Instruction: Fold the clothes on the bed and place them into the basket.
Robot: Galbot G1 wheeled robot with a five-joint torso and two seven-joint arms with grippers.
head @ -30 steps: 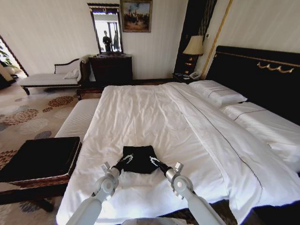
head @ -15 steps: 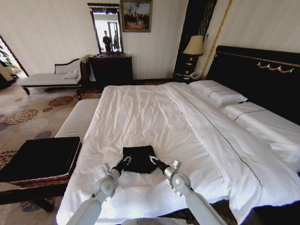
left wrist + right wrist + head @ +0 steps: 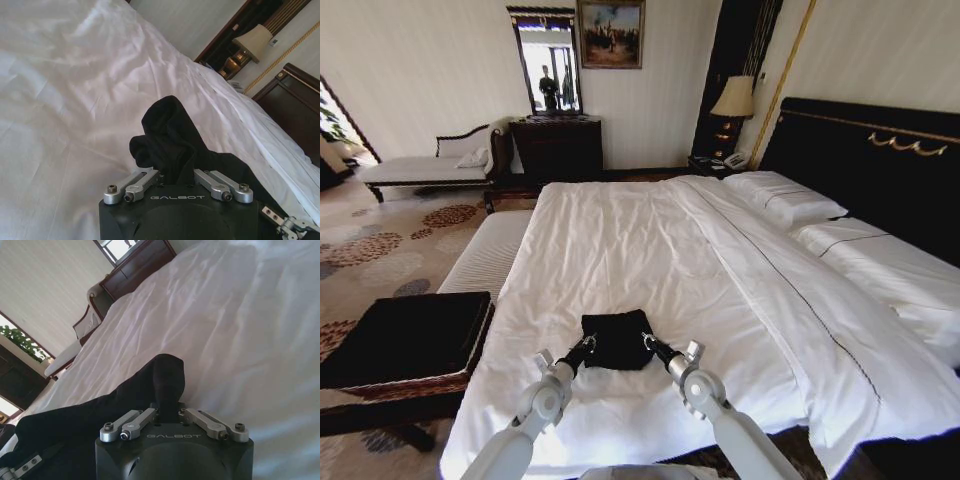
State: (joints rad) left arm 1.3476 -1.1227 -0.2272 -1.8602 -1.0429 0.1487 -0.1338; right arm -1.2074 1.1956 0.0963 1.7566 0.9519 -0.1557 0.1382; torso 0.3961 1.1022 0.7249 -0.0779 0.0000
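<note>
T-shirt (image 3: 616,339): black, bunched, near foot of bed (image 3: 650,250).
Left gripper (image 3: 587,344): clamped on shirt's left edge.
Right gripper (image 3: 649,342): clamped on right edge.
Basket (image 3: 405,345): dark wooden bench, left of bed.

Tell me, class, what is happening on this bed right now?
A two-armed robot is handling a small black T-shirt bunched on the white duvet of the large bed. Its left gripper and right gripper each pinch a side of the fabric near the foot of the bed. The brown woven wicker basket with black fabric over its top stands on a dark wooden bench to the robot's left.
</note>
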